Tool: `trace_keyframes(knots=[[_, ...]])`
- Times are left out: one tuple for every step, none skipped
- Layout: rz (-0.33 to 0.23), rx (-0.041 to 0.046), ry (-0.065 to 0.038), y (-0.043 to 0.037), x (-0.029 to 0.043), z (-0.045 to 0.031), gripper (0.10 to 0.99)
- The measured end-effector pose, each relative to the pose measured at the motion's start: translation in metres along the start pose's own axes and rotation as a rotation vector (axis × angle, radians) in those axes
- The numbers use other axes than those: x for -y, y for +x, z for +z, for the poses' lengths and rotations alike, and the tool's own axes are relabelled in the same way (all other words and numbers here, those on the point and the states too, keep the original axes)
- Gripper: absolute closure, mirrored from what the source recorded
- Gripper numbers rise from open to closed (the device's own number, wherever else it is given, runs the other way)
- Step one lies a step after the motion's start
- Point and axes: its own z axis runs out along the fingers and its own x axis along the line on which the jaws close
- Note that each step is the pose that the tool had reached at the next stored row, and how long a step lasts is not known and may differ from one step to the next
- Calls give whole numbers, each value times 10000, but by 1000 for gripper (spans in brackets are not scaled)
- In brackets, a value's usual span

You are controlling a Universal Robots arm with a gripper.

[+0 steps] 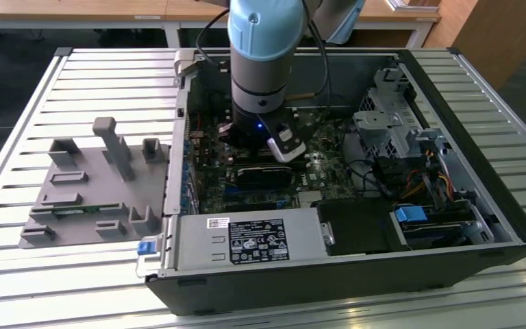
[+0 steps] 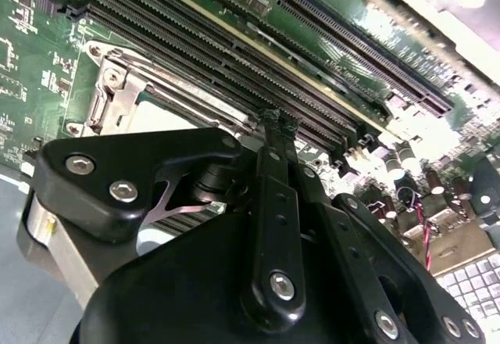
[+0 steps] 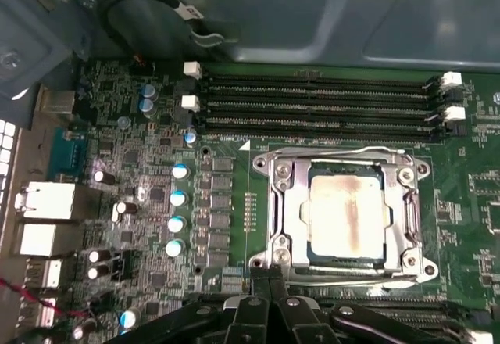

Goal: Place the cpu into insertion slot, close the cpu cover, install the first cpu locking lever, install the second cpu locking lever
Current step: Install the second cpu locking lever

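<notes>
With the cpu (image 3: 346, 217) already seated in the insertion slot (image 3: 291, 213) under the cpu cover (image 3: 412, 223), the gripper (image 3: 269, 275) hovered at the socket's edge, fingers pressed together; a slip there might scrape the board.

open space above cpu cover (image 3: 344, 211), memory slots (image 3: 316, 105) beside it

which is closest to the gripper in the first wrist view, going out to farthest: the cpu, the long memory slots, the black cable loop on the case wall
Measured from the gripper in the first wrist view:
1. The cpu, seated under the closed cpu cover, just beyond the fingertips.
2. The long memory slots, past the socket's far edge.
3. The black cable loop, farthest, up on the grey case wall.
</notes>
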Motion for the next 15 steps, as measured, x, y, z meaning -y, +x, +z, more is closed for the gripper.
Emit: trace_keyframes(knots=[[1,1,-65,1,1,5,980],[2,2,-125,4,3,11,980],[2,4,-174,6,4,17,980],[1,4,-216,9,5,22,980],[2,4,-257,15,5,25,980],[2,5,-287,25,6,27,980],[1,5,-305,36,6,30,980],[2,6,-311,43,6,33,980],[2,6,-310,45,7,36,980],[1,4,-309,46,7,35,980],[0,4,-309,46,8,36,980],[1,4,-312,47,8,36,980],[2,5,-314,49,9,35,980],[2,5,-313,49,8,31,980],[2,6,-314,49,6,22,980]])
